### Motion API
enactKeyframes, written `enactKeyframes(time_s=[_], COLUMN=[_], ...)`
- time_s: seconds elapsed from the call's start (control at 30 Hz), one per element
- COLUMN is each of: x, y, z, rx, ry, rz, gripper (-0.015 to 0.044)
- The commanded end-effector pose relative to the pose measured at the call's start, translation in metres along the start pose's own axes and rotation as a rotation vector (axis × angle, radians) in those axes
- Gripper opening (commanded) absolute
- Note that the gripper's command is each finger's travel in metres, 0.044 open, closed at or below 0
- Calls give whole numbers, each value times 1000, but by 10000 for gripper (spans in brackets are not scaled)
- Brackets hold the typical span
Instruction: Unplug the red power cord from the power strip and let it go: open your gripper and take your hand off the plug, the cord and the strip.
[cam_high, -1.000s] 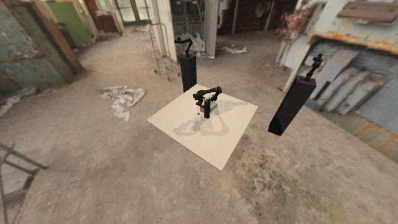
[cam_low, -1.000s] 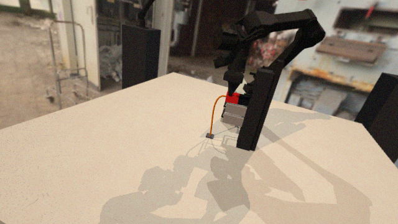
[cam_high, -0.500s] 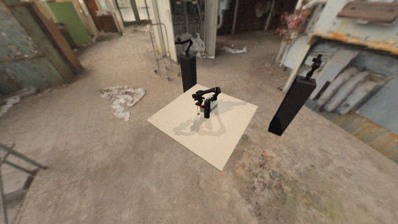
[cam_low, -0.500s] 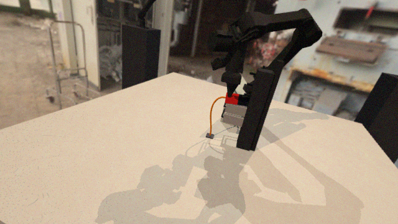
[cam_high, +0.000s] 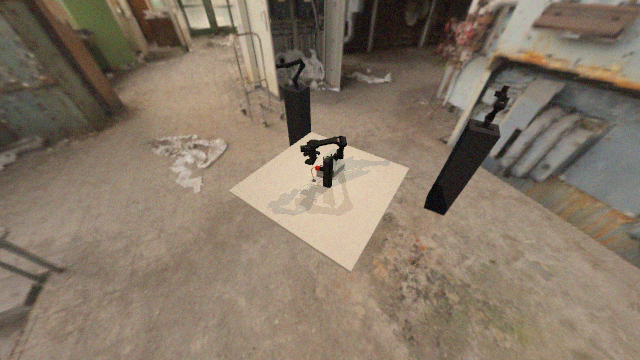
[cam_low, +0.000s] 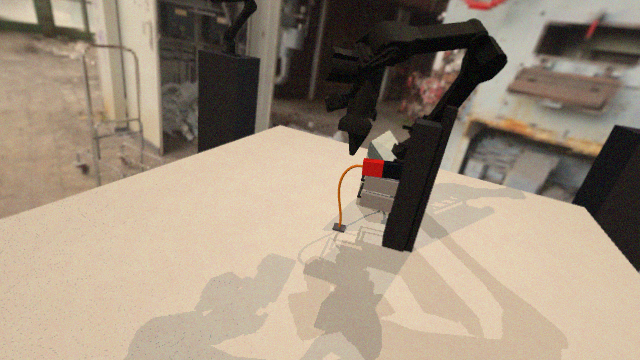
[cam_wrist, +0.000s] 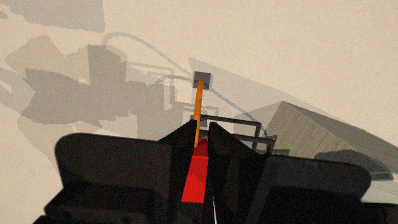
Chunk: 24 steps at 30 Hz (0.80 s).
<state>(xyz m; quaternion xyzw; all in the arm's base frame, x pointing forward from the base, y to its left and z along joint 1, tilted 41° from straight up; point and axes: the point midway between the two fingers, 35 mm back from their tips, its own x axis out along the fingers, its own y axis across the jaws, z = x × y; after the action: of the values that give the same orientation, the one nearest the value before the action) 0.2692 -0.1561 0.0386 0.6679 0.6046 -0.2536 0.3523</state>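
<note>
The red plug (cam_high: 318, 168) (cam_low: 373, 168) (cam_wrist: 195, 179) lies level above the pale table (cam_high: 350, 240) (cam_low: 200, 200) (cam_wrist: 310, 45), its long side pointing sideways, its cord end away from the black post (cam_high: 330, 172) (cam_low: 412, 185). Just above the plug, the claw (cam_high: 310, 161) (cam_low: 354, 147) (cam_wrist: 202, 126) is nearly closed, holding nothing. Around the table is a dirty old room.
</note>
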Motion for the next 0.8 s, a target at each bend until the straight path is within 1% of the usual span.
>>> enactKeyframes(time_s=[0.0,0.03,0.07,0.5,0.77], x=[2,2,2,-4,-5], y=[2,2,2,1,1], z=[-3,-3,-3,-3,-13], rx=[-8,-8,-8,-6,-5], ry=[0,0,0,4,4], rz=[-5,-5,-5,-4,-5], gripper=[131,157,160,160,160])
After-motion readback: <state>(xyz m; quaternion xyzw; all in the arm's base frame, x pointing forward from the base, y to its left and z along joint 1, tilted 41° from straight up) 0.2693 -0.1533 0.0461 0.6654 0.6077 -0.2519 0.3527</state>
